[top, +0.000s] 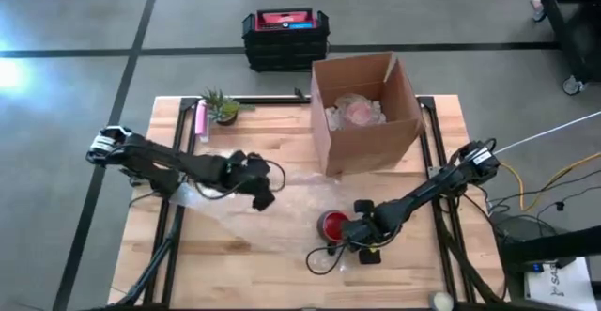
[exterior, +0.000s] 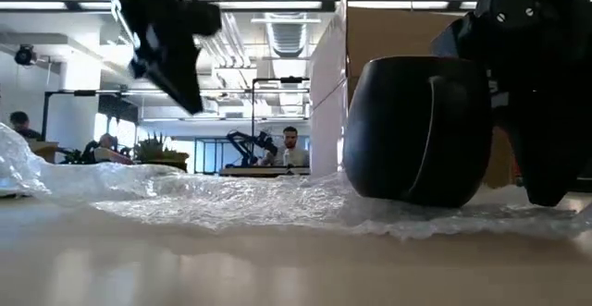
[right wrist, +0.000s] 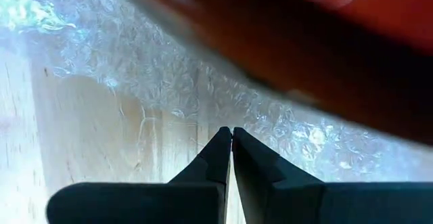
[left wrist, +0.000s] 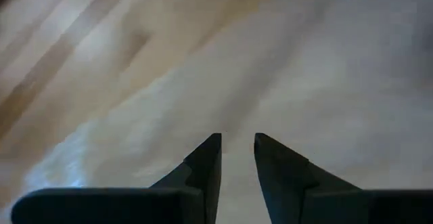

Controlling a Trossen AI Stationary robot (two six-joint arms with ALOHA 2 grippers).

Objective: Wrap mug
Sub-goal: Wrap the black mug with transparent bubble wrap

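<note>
High view: a black mug with a red interior (top: 332, 223) stands on clear bubble wrap (top: 282, 198) near the table's front, the right gripper (top: 349, 234) pressed together beside it, the left gripper (top: 266, 198) slightly spread above the wrap.

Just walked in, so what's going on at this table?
Two robot arms are wrapping a mug, which sits on a bubble wrap sheet. The right gripper, shut, is down beside the mug. The left gripper, slightly open and empty, hangs over the sheet. A box stands behind.
</note>
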